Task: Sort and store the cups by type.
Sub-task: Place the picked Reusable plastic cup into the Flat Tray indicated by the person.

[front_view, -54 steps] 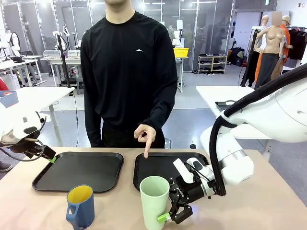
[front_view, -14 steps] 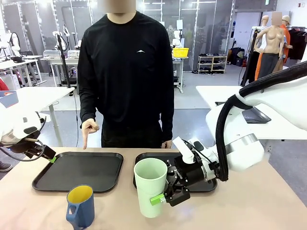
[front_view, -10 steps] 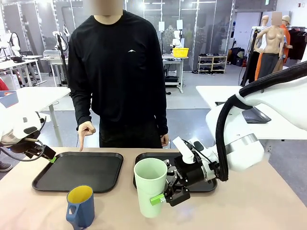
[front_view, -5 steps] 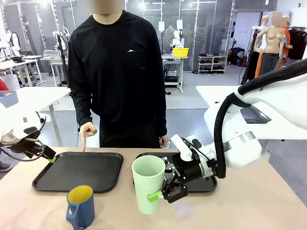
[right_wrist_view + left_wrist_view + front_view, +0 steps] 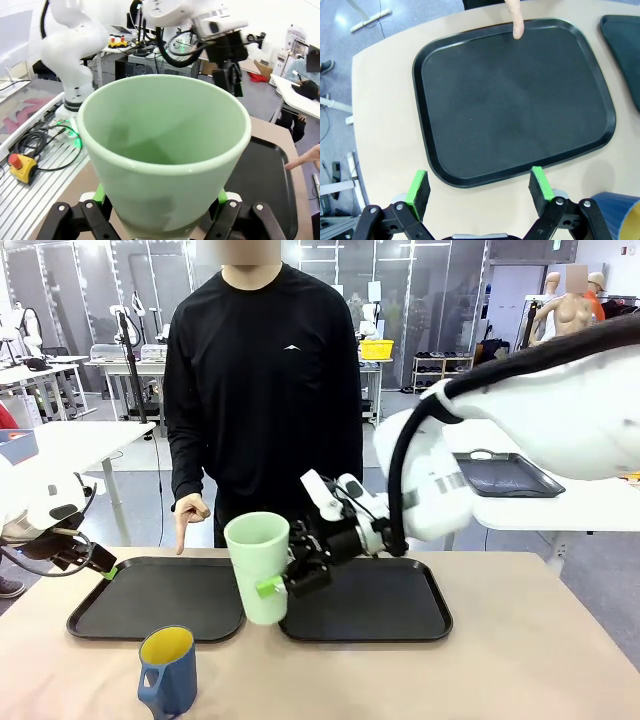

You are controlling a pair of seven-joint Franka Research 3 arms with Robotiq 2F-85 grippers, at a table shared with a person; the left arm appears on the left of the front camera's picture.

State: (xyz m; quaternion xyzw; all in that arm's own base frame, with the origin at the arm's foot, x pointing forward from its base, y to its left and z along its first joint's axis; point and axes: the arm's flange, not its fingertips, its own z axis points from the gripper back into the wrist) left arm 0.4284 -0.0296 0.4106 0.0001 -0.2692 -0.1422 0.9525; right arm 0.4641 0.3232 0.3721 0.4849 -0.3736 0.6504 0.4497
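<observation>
The right gripper (image 5: 283,582), jaws clamped on the tall pale mint-green plastic tumbler (image 5: 257,565), has carried it left from the right black rectangular tray (image 5: 390,605) to where that tray meets the left black tray (image 5: 160,597). The left gripper (image 5: 480,183) stays spread open beside the left tray, and the dark blue yellow-lined mug (image 5: 167,672) has not moved.

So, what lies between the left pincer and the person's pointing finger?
The left black tray, as the left wrist view shows: the left pincer is open by its near rim, and the finger points at its far rim.
</observation>
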